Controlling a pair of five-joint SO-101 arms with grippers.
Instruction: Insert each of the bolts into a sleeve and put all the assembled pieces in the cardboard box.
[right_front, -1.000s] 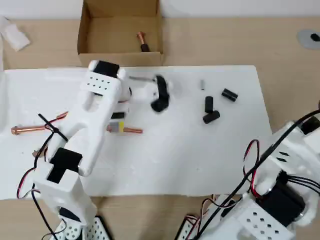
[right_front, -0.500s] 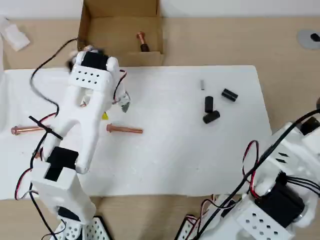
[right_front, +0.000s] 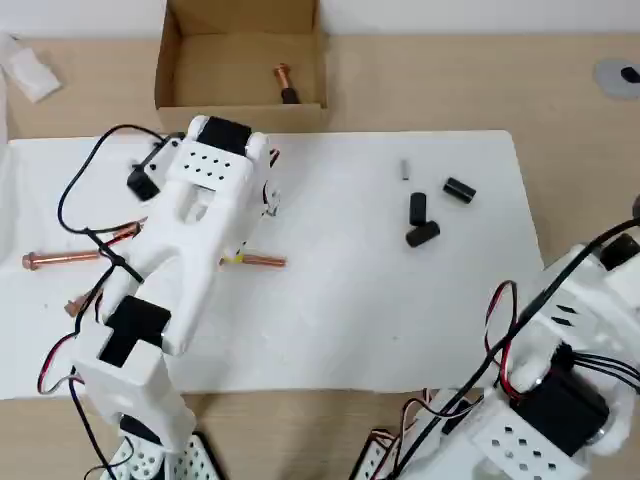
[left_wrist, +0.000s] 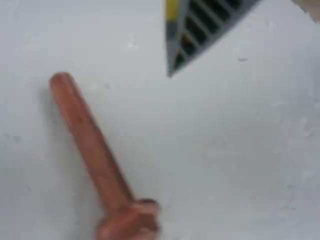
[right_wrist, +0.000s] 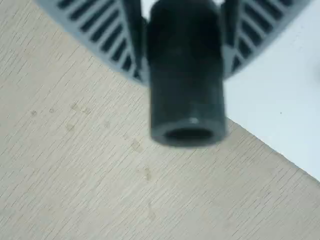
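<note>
A copper bolt (right_front: 250, 261) (left_wrist: 95, 160) lies flat on the white sheet (right_front: 340, 300). My left gripper (right_front: 228, 245) hangs open just above it, one ribbed fingertip (left_wrist: 192, 30) beside the bolt's shaft and nothing held. Two more bolts (right_front: 60, 259) (right_front: 75, 305) lie at the sheet's left side. Three black sleeves (right_front: 418, 208) (right_front: 458, 189) (right_front: 422, 235) lie at the right. One assembled piece (right_front: 285, 83) rests in the cardboard box (right_front: 170, 70). My right gripper (right_wrist: 185, 45) is shut on a black sleeve (right_wrist: 186, 95), held over the wooden table by the sheet's edge.
A small grey pin (right_front: 405, 170) lies near the sleeves. The right arm's body (right_front: 560, 380) sits at the sheet's near right corner. White paper (right_front: 25, 70) lies at the far left, and a grey disc (right_front: 618, 76) at the far right.
My left arm swung left from the middle of the sheet, rolled its wrist, and came down over the bolt. The right arm has not moved.
</note>
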